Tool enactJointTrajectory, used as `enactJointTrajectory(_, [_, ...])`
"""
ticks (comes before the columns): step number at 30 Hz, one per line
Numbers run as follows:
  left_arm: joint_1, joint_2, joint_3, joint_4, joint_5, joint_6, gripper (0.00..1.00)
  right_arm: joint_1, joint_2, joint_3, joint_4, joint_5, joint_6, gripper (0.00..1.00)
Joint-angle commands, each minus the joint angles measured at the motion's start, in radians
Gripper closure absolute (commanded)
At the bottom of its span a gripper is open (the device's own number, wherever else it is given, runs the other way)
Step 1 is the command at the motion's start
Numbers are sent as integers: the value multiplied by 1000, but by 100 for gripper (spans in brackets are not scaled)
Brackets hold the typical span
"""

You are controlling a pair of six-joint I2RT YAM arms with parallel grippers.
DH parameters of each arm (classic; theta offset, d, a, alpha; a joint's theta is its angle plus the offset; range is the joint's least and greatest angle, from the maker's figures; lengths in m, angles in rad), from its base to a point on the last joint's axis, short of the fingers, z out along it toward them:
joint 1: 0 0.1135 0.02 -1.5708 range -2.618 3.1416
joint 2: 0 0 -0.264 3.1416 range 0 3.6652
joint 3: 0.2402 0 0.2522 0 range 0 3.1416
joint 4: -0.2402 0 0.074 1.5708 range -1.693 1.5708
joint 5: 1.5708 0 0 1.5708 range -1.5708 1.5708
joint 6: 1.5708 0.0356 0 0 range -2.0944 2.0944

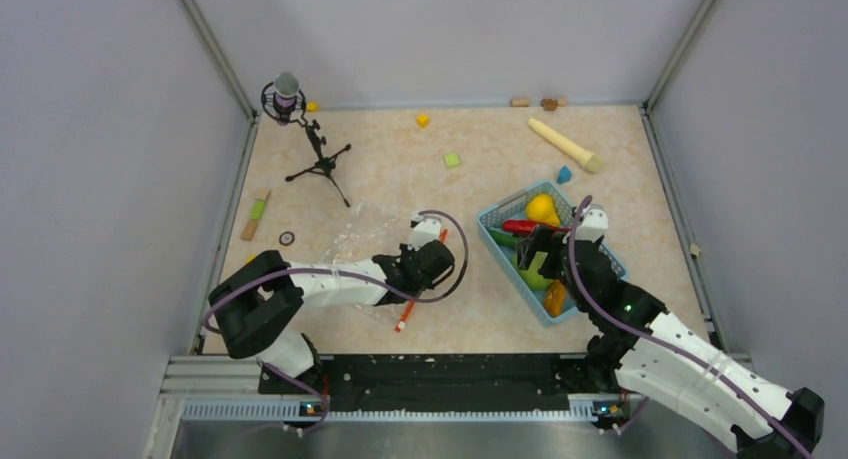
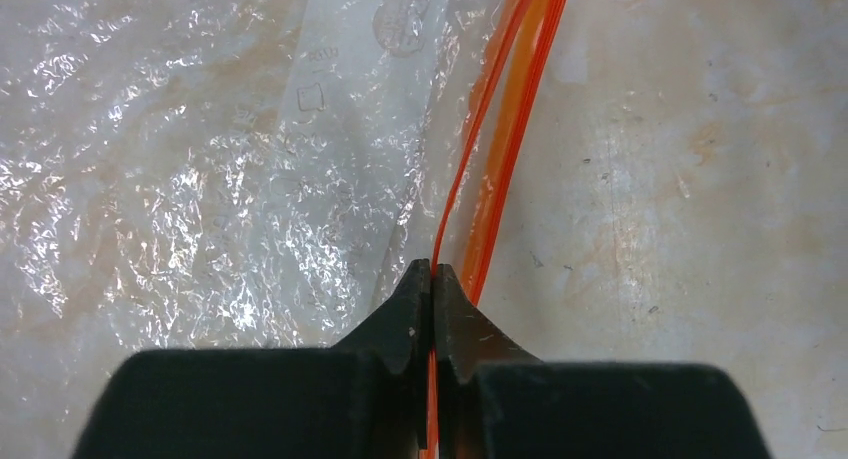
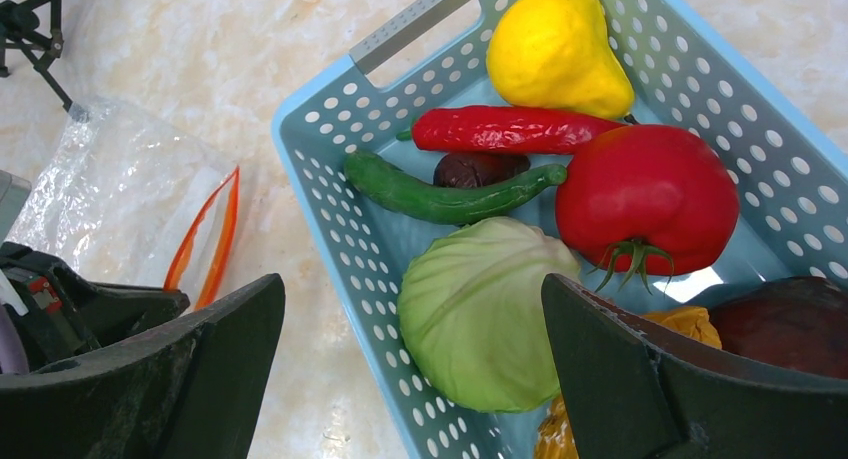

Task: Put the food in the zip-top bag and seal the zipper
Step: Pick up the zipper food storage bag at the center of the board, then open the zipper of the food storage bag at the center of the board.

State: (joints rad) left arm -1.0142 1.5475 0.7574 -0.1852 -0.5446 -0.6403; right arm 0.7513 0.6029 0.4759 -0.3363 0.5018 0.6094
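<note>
The clear crinkly zip-top bag (image 2: pixel 200 179) lies flat on the table, left of the basket (image 1: pixel 360 231). My left gripper (image 2: pixel 432 271) is shut on one lip of its orange zipper (image 2: pixel 510 119), and the other lip lies loose beside it. The white slider tab shows at the zipper's front end. All the food sits in the light-blue basket (image 3: pixel 330 159): yellow lemon (image 3: pixel 553 49), red chili (image 3: pixel 510 129), tomato (image 3: pixel 648 199), green cucumber (image 3: pixel 440 194), pale cabbage (image 3: pixel 480 314), plus orange and dark red pieces. My right gripper (image 3: pixel 412 289) hangs open over the cabbage, holding nothing.
A microphone on a small tripod (image 1: pixel 290 99) stands at the back left. A beige stick (image 1: pixel 565 144) and yellow (image 1: pixel 423 120), green (image 1: pixel 452 160) and blue (image 1: pixel 564 174) cubes lie behind the basket. A small wooden piece (image 1: pixel 257 216) lies by the left wall.
</note>
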Motion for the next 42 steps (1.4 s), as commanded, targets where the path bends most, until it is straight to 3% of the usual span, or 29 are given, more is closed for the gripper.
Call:
enactJointTrajectory(1, [4, -29, 36, -2, -53, -20, 100, -2, 4, 19, 41, -16, -11, 2])
enactJointTrajectory(8, [3, -201, -6, -4, -41, -18, 100, -2, 14, 11, 98, -84, -33, 2])
enactJointTrajectory(13, [2, -427, 6, -91, -6, -32, 100, -1, 25, -8, 220, -268, -104, 2])
enactJointTrajectory(19, [3, -585, 204, -382, -3, -15, 100, 0, 164, -29, 477, -520, -130, 2])
enactJointTrajectory(24, [3, -645, 222, -369, 0, 9, 100, 31, 302, 69, 624, -649, -139, 2])
enactJointTrajectory(30, [2, -653, 201, -347, -24, -11, 100, 159, 425, 250, 606, -565, -215, 2])
enactJointTrajectory(42, [4, -673, 167, -323, 4, -1, 100, 220, 675, 433, 620, -314, -178, 10])
